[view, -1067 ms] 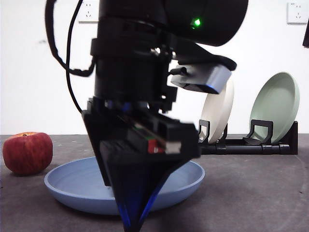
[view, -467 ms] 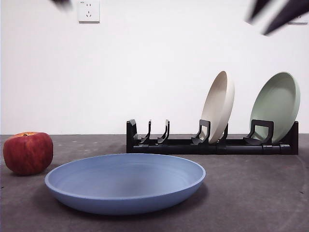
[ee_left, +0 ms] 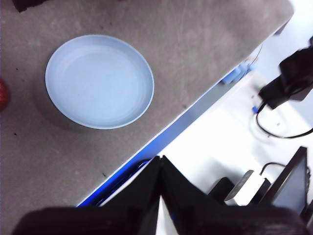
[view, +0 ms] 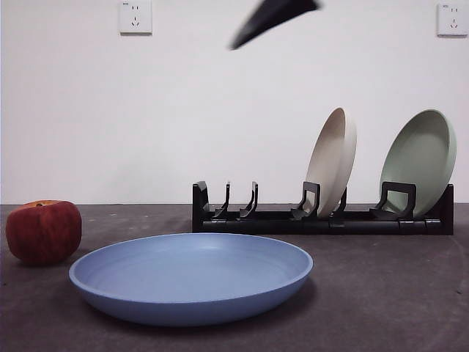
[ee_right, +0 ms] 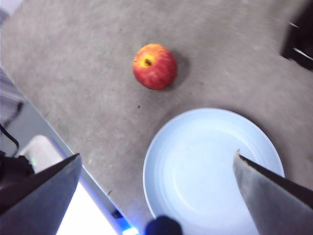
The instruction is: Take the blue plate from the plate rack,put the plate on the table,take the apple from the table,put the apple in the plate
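Lying flat on the dark grey, speckled tabletop (view: 381,293) is the blue plate (view: 190,277), with nothing in it. Behind it stands a white wall with two sockets (view: 135,16). The black plate rack (view: 322,218) sits at the back and holds a beige plate (view: 331,161) and a pale green plate (view: 418,161), both standing up on edge.

The right tool (ee_right: 156,196) hangs high with its jaws spread wide and grips nothing. The blue plate is right below it, and the apple (ee_right: 155,66) sits on the bare tabletop a little past the plate, not touching it. The left tool (ee_left: 160,196) is pinched closed with nothing in it. It hangs out past the tabletop's edge, and the blue plate lies well away from it.

One second ago a big dark arm filled the front view, down over the plate. Now only a black tip (view: 271,18) shows near the top. The plate and apple have hardly moved.
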`<act>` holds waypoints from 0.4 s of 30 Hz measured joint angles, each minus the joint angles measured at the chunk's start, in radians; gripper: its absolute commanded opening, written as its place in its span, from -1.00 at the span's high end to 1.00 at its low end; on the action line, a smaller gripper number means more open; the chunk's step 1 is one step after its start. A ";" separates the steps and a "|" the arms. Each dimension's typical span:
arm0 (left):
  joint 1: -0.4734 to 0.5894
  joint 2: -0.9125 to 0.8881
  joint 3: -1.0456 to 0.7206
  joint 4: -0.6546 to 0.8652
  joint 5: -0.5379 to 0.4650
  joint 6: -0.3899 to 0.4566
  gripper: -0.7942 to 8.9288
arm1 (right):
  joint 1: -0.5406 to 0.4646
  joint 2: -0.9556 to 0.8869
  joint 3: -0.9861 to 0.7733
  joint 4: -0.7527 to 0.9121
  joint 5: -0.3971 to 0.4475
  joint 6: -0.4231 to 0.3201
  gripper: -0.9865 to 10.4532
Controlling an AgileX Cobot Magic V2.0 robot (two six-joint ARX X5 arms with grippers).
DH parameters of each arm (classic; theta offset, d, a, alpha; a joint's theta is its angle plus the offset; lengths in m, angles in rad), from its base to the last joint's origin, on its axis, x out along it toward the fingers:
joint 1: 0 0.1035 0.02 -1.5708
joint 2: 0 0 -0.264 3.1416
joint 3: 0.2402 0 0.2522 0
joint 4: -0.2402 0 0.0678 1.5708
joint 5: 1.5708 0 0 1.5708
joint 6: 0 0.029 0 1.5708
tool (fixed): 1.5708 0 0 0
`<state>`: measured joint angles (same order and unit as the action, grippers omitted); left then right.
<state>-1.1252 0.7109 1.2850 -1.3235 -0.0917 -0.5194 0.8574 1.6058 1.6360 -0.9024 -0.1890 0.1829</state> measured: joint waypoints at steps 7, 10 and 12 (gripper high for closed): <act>0.000 -0.074 0.000 0.000 -0.066 -0.016 0.85 | 0.098 0.293 0.301 -0.058 0.011 -0.095 -0.58; 0.000 -0.105 0.000 0.000 -0.132 -0.008 0.85 | 0.134 0.396 0.412 -0.039 0.067 -0.110 -0.73; 0.000 -0.124 0.000 0.000 -0.206 0.011 0.85 | 0.153 0.460 0.479 -0.021 0.115 -0.116 -0.73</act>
<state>-1.1252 0.5865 1.2850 -1.3235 -0.2974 -0.5083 1.0100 2.0659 2.1147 -0.9234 -0.0742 0.0666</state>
